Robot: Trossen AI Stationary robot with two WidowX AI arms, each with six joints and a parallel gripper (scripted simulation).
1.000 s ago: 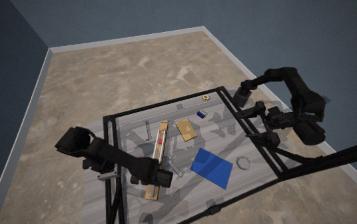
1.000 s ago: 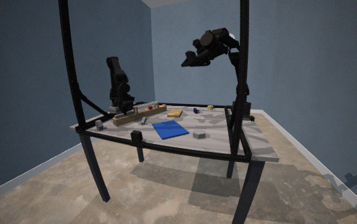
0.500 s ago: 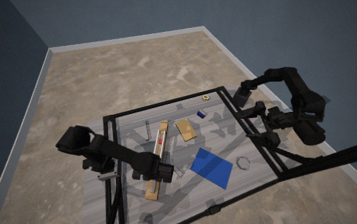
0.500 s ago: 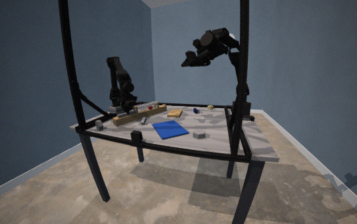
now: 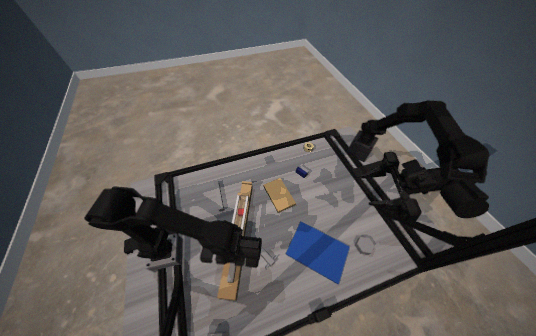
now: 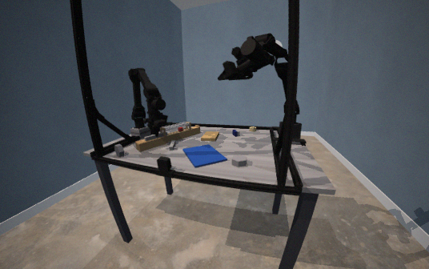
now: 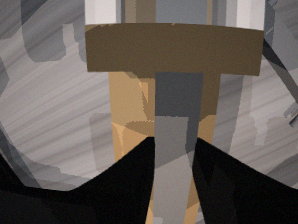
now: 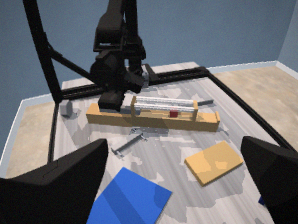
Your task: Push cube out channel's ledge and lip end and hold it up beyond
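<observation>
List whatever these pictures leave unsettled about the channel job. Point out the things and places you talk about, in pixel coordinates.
- Grey bar [image 7: 172,145]: far end, left wrist view, hidden by the channel's end frame [image 7: 175,48].
- Left gripper's [image 7: 174,140] fingertips: top view, covered by its own arm.
- Cube [image 8: 173,114]: bottom face, right wrist view, hidden by the cube itself.

left claw [image 5: 246,254] [image 6: 157,134] [image 7: 174,140] [image 8: 109,107] shifted, grey bar [image 5: 231,273] [image 6: 150,137] [image 7: 172,132] [image 8: 129,111] too, towards the channel [image 5: 246,206] [image 6: 176,126] [image 7: 174,47] [image 8: 165,105] (only slightly)
</observation>
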